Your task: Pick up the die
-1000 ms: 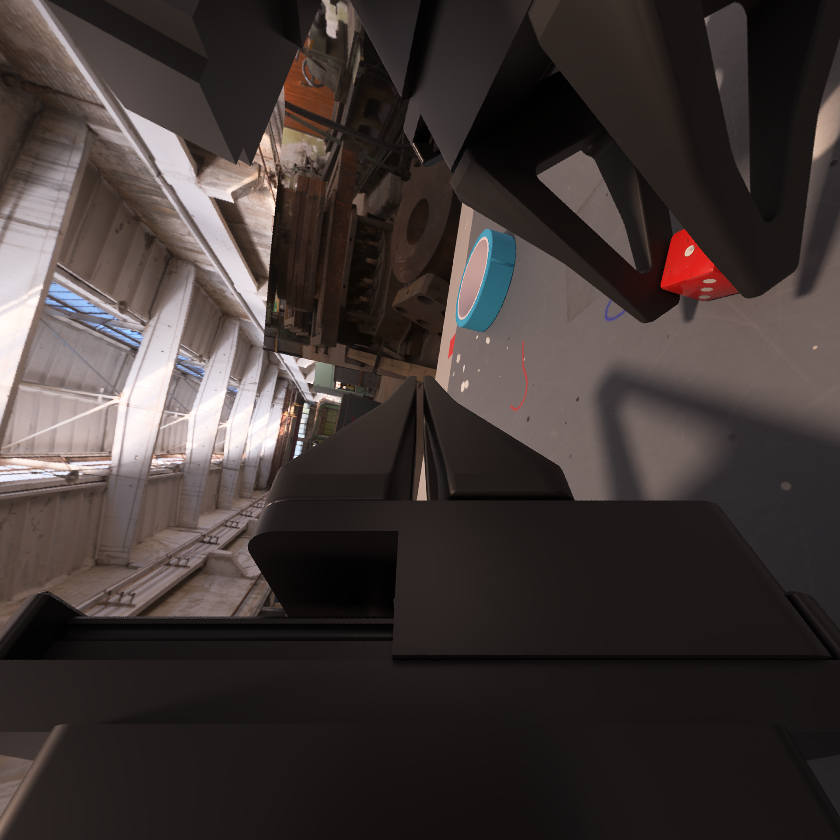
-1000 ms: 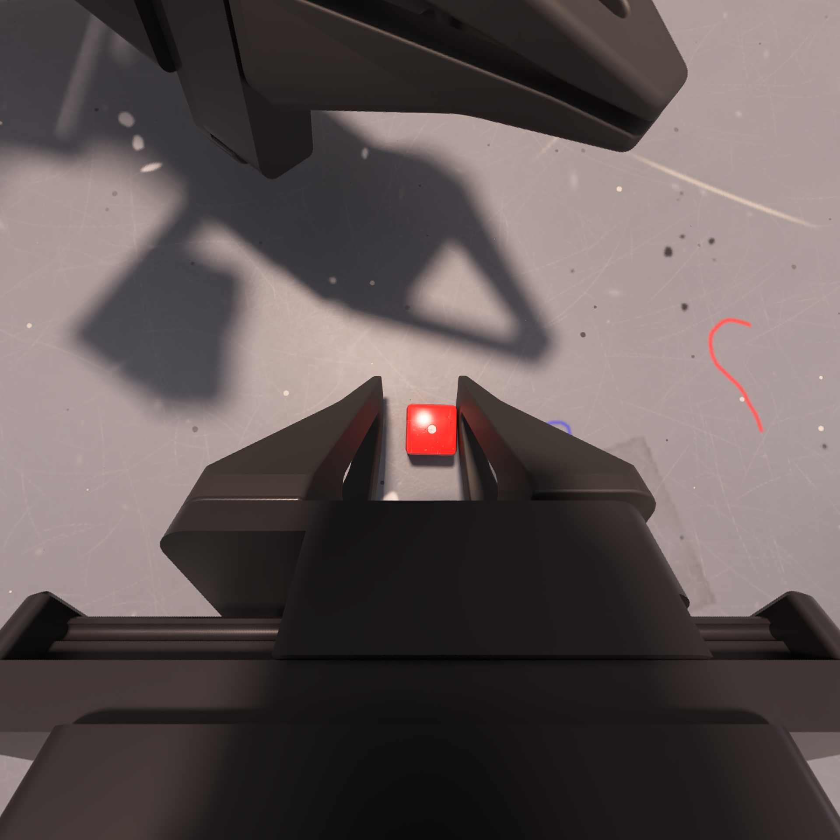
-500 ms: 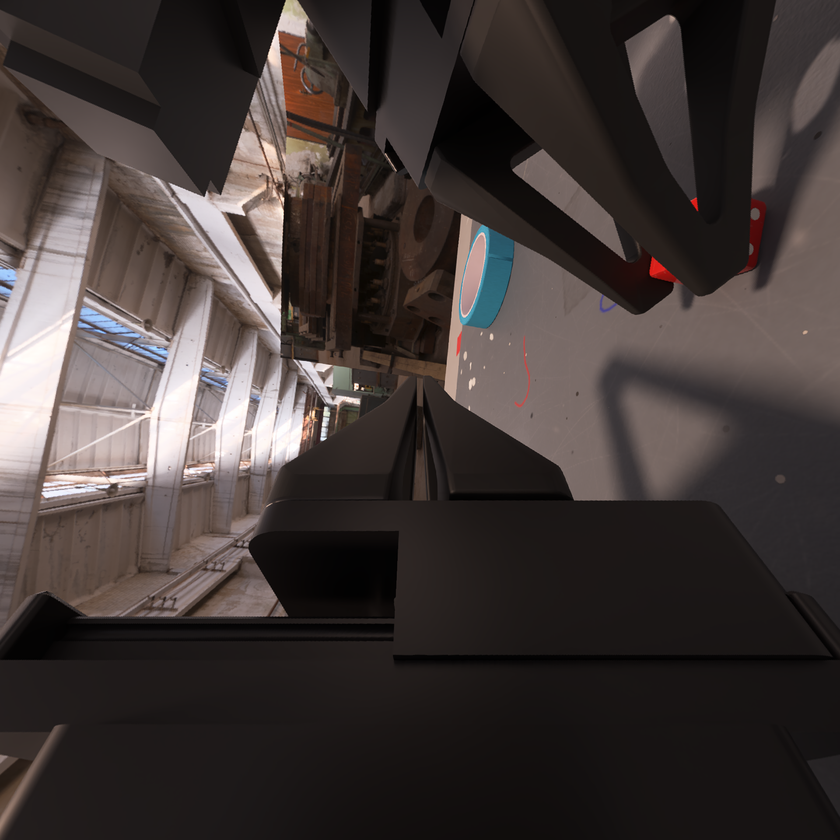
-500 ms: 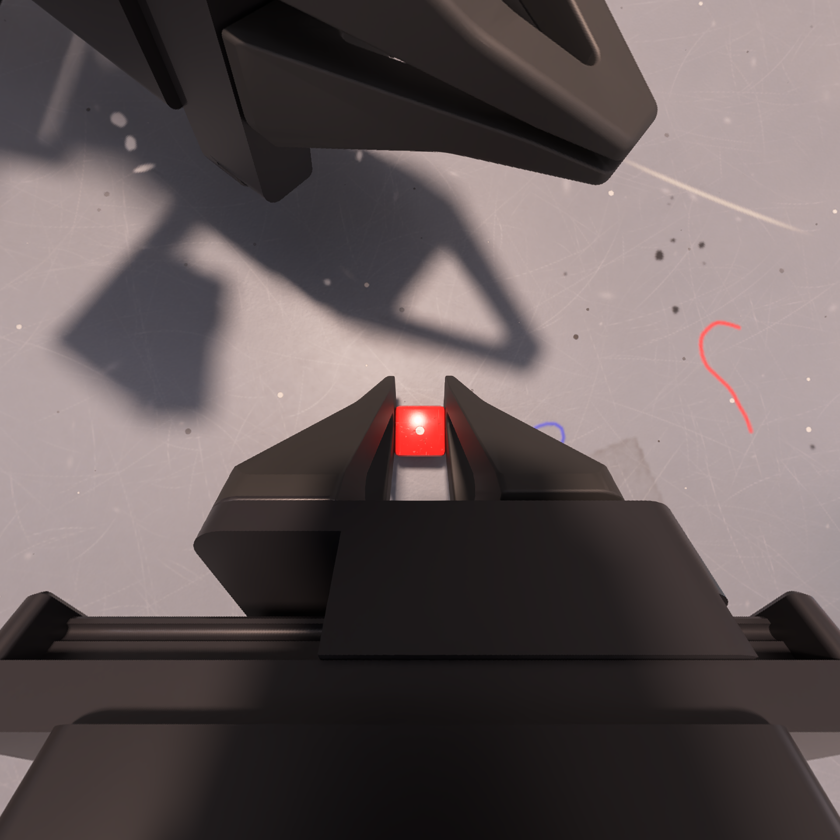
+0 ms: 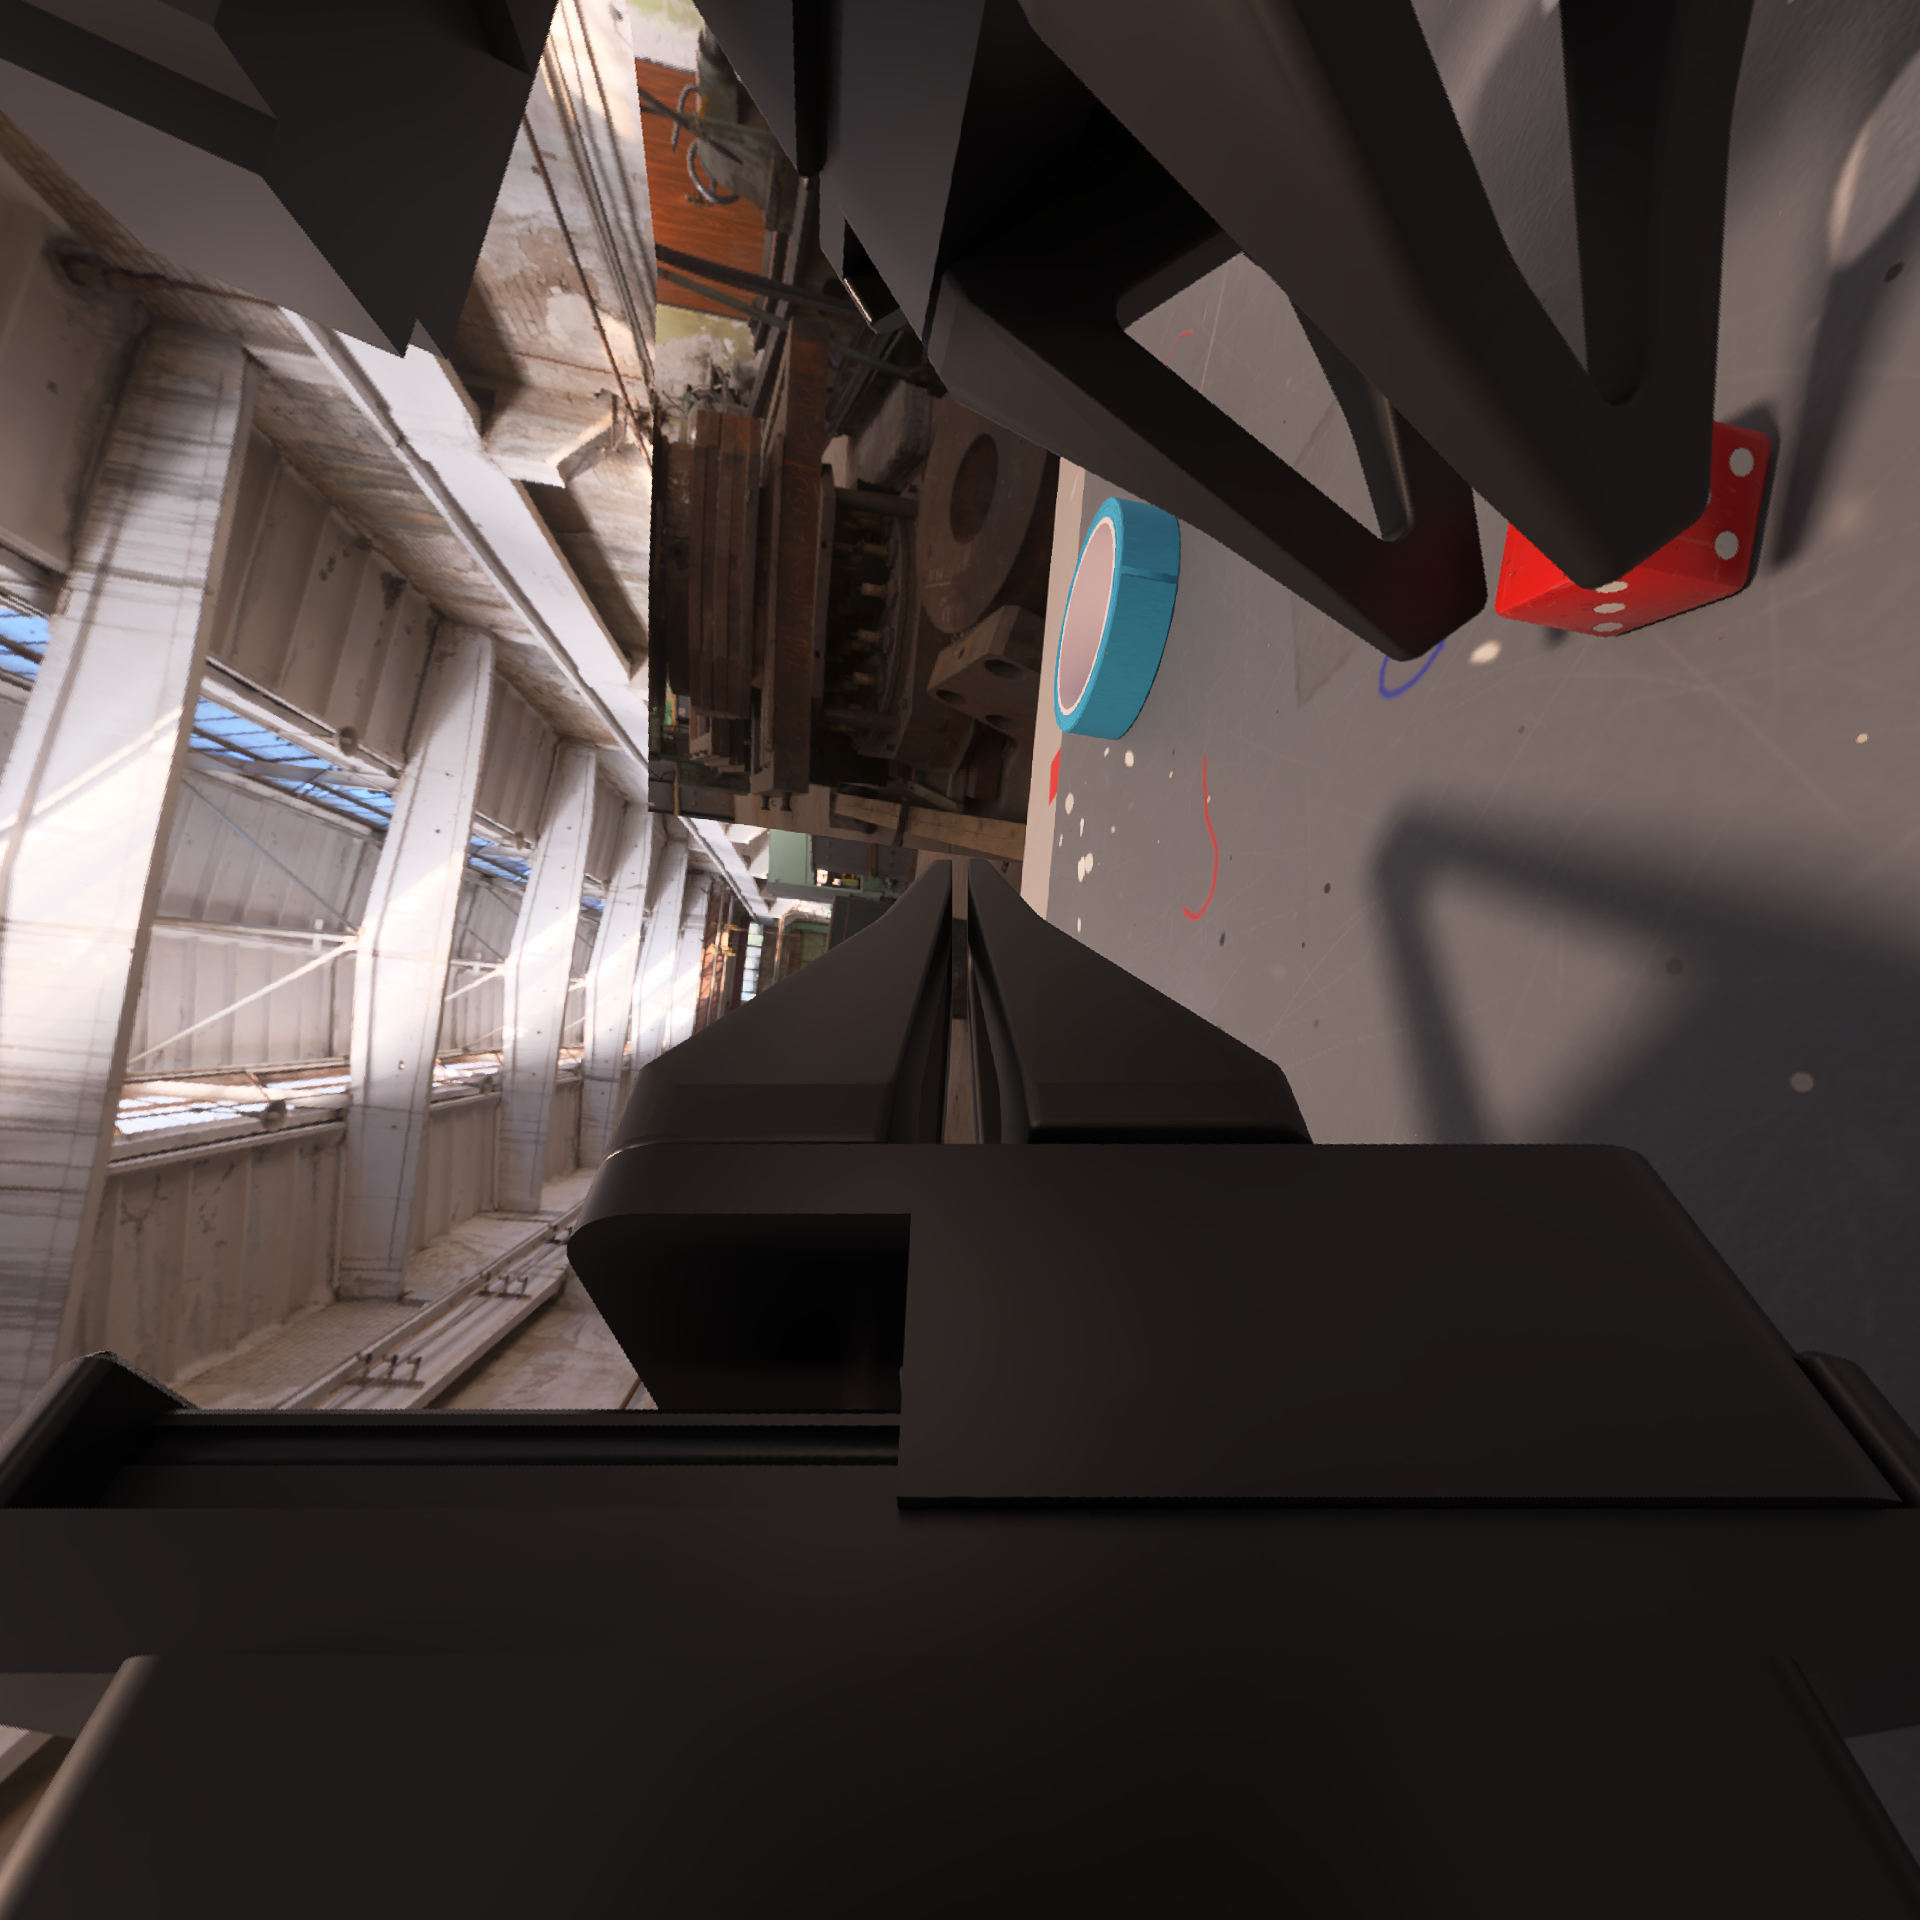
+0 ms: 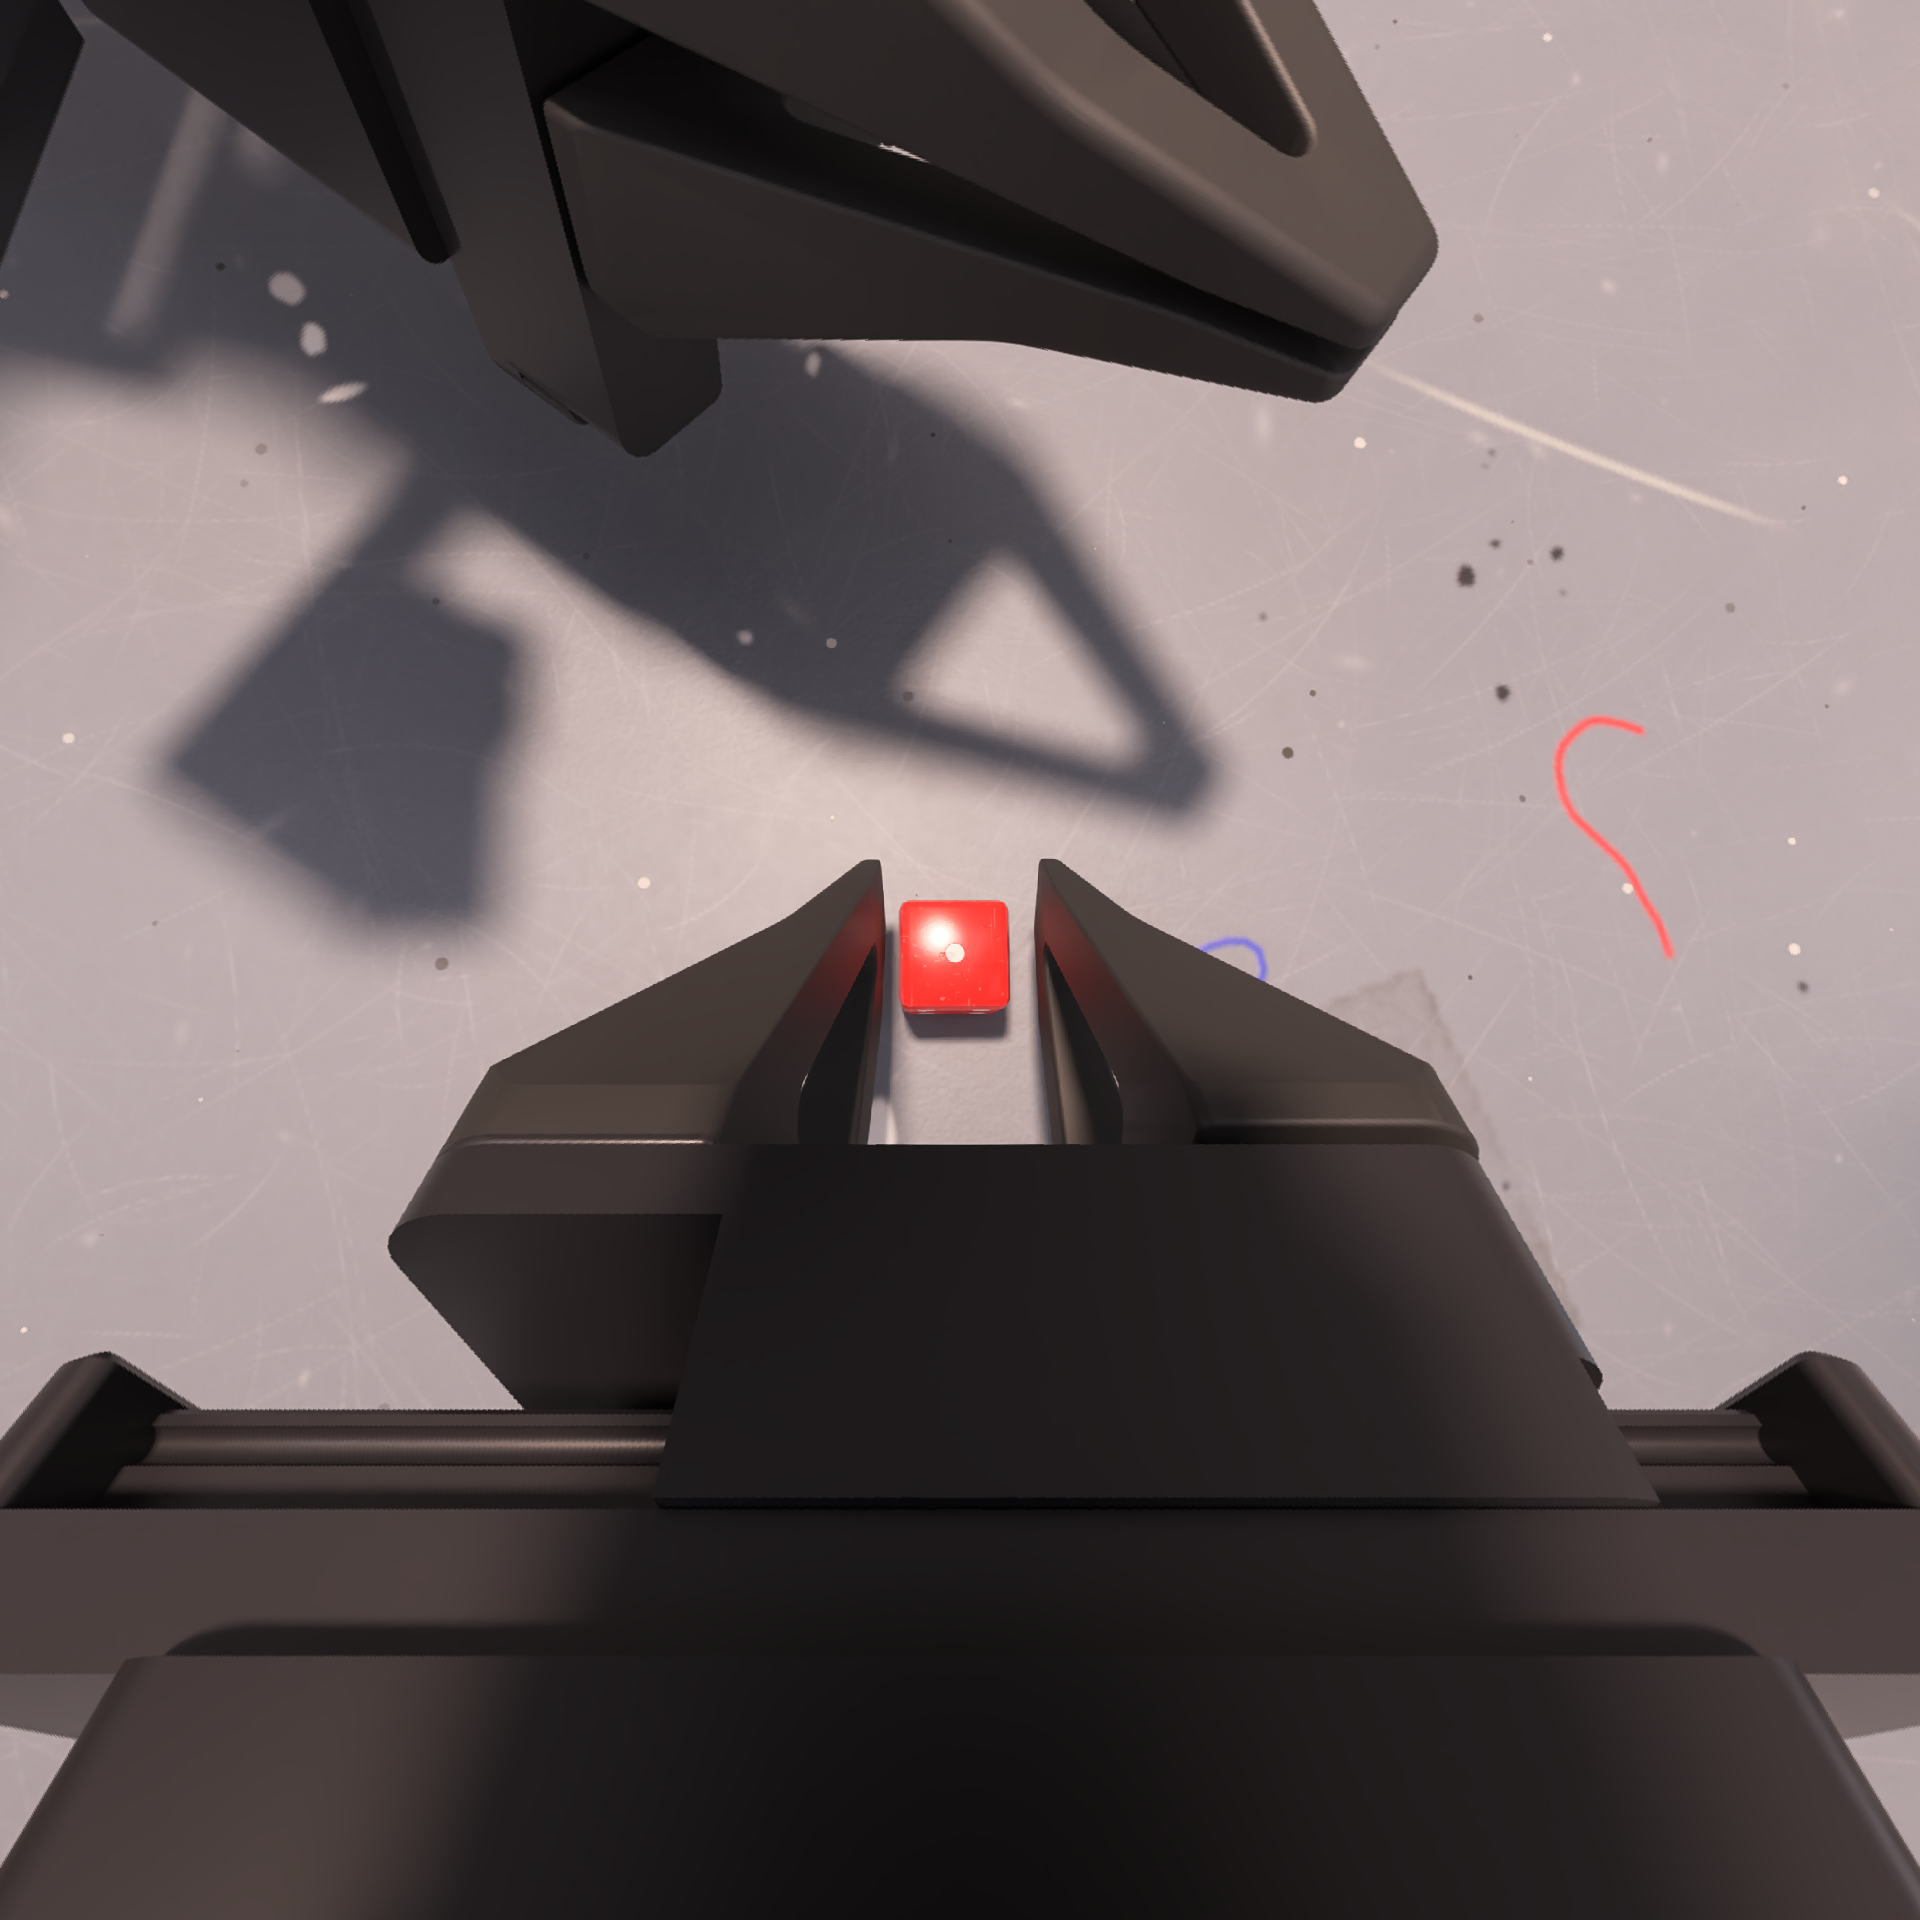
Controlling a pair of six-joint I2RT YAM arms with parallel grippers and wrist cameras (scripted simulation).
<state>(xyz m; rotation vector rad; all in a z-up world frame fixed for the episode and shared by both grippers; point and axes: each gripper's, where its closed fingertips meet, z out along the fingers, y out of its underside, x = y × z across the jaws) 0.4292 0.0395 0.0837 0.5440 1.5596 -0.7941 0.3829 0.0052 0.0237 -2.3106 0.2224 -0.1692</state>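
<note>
Red die (image 6: 953,954) sits on worktop (image 6: 1351,644) between the right gripper (image 6: 958,883)'s spread jaws, untouched. Left gripper (image 5: 961,894) jaws pressed together, empty. Risk: off-centre closing nudges or tips die away.

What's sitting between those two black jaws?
The red die, seen in the right wrist view, on the grey table, with a slim gap each side.
</note>
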